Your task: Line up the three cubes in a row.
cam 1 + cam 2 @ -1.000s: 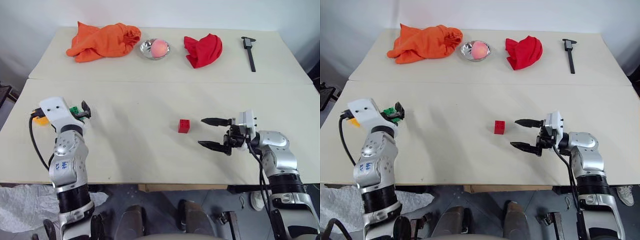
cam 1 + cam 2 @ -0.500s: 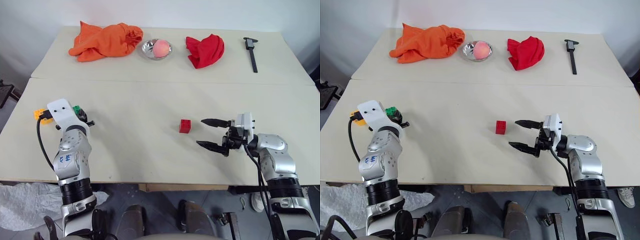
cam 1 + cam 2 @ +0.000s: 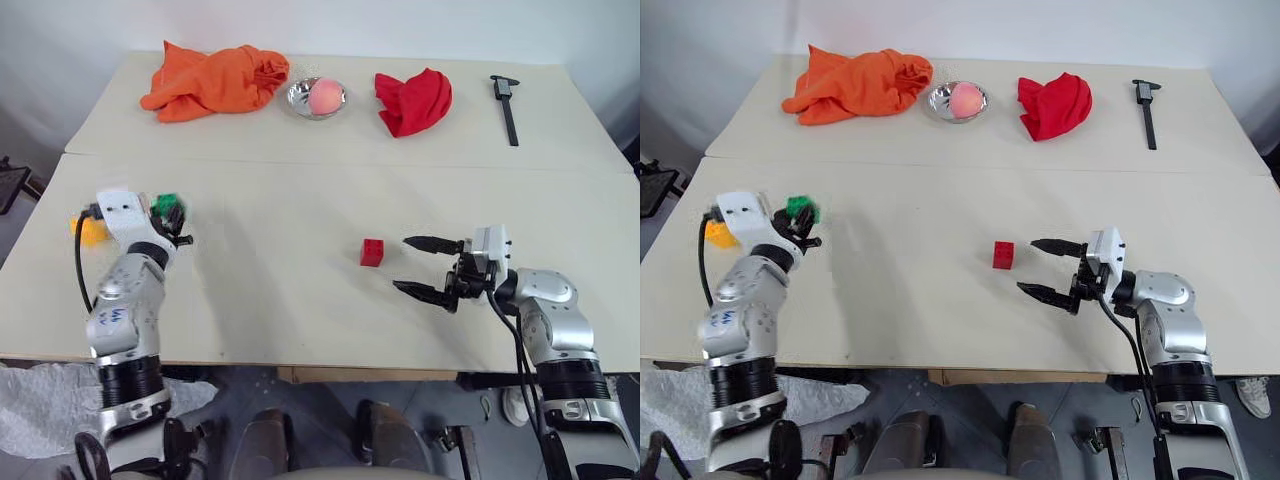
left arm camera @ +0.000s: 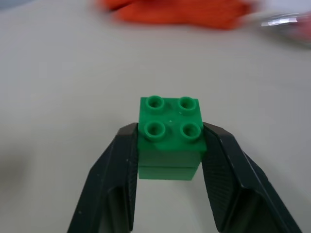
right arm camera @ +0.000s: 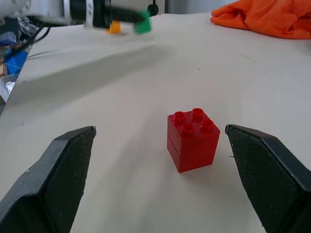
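My left gripper (image 3: pixel 172 213) is shut on the green cube (image 4: pixel 170 137), holding it just above the table at the left side. Between its black fingers (image 4: pixel 115 174) the cube sits upright, studs up. The yellow-orange cube (image 3: pixel 88 229) rests on the table beside the left wrist, partly hidden by it. The red cube (image 3: pixel 372 251) stands alone near the table's middle. My right gripper (image 3: pixel 417 265) is open, level, pointing at the red cube (image 5: pixel 192 138) from a short distance to its right, nothing between its fingers.
Along the table's far edge lie an orange cloth (image 3: pixel 216 80), a metal bowl (image 3: pixel 315 106) with a peach-coloured ball, a red cloth (image 3: pixel 415 100) and a black caliper (image 3: pixel 506 105). A seam (image 3: pixel 330 164) joins the two tabletops.
My left gripper closed on the green cube and lifted it slightly, swinging to point forward. The right arm and the red cube stayed put.
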Controlling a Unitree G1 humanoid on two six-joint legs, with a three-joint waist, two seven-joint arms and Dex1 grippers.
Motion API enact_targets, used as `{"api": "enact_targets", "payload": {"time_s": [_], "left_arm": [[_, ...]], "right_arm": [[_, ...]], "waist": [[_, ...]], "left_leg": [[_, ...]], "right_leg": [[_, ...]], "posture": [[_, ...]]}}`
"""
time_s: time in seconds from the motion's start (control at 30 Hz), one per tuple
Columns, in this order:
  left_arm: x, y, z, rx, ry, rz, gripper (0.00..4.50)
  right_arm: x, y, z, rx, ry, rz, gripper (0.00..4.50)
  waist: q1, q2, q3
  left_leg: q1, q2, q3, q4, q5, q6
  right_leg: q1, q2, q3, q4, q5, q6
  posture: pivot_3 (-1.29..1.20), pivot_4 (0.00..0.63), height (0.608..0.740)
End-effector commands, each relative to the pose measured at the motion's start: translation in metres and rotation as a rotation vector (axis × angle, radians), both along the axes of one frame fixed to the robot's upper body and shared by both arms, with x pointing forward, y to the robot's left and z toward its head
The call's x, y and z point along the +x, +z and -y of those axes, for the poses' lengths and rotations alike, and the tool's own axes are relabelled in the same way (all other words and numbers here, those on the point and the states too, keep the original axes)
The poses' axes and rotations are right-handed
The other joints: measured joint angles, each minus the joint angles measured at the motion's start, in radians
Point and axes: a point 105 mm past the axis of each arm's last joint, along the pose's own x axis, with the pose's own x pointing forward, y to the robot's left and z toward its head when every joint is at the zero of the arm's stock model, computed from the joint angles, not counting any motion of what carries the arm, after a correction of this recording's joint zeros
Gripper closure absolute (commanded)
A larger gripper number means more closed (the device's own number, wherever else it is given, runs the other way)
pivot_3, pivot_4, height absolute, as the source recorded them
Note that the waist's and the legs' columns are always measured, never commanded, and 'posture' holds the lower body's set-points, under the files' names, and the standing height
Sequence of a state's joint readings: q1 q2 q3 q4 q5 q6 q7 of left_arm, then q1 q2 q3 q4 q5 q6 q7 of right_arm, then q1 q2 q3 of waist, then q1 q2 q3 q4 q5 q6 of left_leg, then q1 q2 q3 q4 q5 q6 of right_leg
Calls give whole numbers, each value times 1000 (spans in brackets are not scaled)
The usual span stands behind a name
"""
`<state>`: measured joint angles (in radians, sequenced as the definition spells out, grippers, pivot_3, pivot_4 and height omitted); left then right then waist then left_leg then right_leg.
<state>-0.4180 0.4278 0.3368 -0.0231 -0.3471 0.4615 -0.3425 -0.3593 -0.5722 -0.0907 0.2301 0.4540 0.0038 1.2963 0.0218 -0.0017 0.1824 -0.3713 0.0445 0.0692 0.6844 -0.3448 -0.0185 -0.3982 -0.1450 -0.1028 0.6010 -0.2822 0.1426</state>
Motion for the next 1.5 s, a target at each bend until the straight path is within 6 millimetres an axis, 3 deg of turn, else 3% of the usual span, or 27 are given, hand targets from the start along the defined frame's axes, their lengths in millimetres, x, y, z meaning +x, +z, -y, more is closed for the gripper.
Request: {"api": "enact_targets", "payload": {"time_s": [0.03, 0.13, 0.23, 0.4, 0.6, 0.93, 1.0, 1.13, 1.23, 1.33, 1.43, 1.5], "left_arm": [[-16, 26, 36, 132, -444, 105, 3019], [-36, 7, 67, 299, -906, 42, 3019], [-23, -13, 78, 439, -1053, -12, 3019], [0, -30, 104, 521, -1159, -35, 3019], [12, -42, 124, 578, -1187, -76, 3019], [17, -37, 147, 534, -1199, -54, 3019], [18, -36, 148, 525, -1204, -64, 2301], [22, -29, 148, 516, -1163, -24, 1476], [24, -15, 135, 496, -1116, 64, 675], [19, -10, 119, 478, -1103, 101, 675], [4, -11, 82, 455, -1027, 153, 675], [-8, -8, 62, 414, -929, 180, 264]], "right_arm": [[-6, 15, 19, -17, -39, 44, 0], [-15, 16, 33, -46, -67, 29, 0], [-20, 19, 42, -61, -98, 25, 0], [-30, 23, 49, -70, -139, 22, 0], [-43, 23, 48, -58, -178, 21, 0], [-49, 12, 49, -36, -203, 1, 0], [-51, 8, 49, -32, -199, -7, 0], [-52, 4, 48, -26, -182, -15, 0], [-51, 1, 44, -18, -148, -21, 0], [-49, -1, 38, -11, -116, -20, 0], [-43, 1, 25, 15, -63, -16, 0], [-40, 3, 19, 33, -34, -18, 0]], "waist": [[5, 0, 0], [5, 0, 0], [4, 0, 0], [0, -1, 0], [0, -2, 1], [7, -2, 1], [5, -2, 1], [2, -2, 1], [-1, -2, 1], [-7, -2, 1], [-24, -2, 1], [-32, -1, 1]], "left_leg": [[0, 0, 0, 0, 0, 0], [0, 0, 0, -1, 0, 0], [0, 0, 1, -1, 0, 0], [0, 0, 1, 0, 0, 0], [0, 0, 2, -2, 0, 1], [-1, 0, 2, 0, 0, 2], [-1, 0, 2, 0, 0, 2], [-1, 0, 2, 0, 0, 2], [-1, 0, 2, 0, 0, 2], [-1, 0, 2, 0, 0, 2], [0, 0, 2, -1, 0, 2], [1, 1, 2, -1, 0, 2]], "right_leg": [[0, 0, 0, -1, 0, 0], [0, 0, 0, -1, 0, 0], [0, 1, 0, -1, 0, 0], [0, 1, 0, -1, 0, 1], [0, 1, -1, -4, 0, 1], [1, 1, 0, -4, 1, 3], [1, 1, -1, -4, 2, 3], [1, 1, -1, -4, 2, 3], [1, 1, -1, -4, 2, 3], [1, 1, -1, -4, 1, 3], [1, 1, 0, -4, 1, 3], [1, 1, 0, -3, 1, 3]], "posture": [[0, 150, 740], [0, 150, 740], [0, 150, 740], [0, 150, 740], [0, 150, 740], [0, 150, 740], [0, 150, 740], [0, 150, 740], [0, 150, 740], [0, 150, 740], [0, 150, 740], [0, 150, 740]]}}
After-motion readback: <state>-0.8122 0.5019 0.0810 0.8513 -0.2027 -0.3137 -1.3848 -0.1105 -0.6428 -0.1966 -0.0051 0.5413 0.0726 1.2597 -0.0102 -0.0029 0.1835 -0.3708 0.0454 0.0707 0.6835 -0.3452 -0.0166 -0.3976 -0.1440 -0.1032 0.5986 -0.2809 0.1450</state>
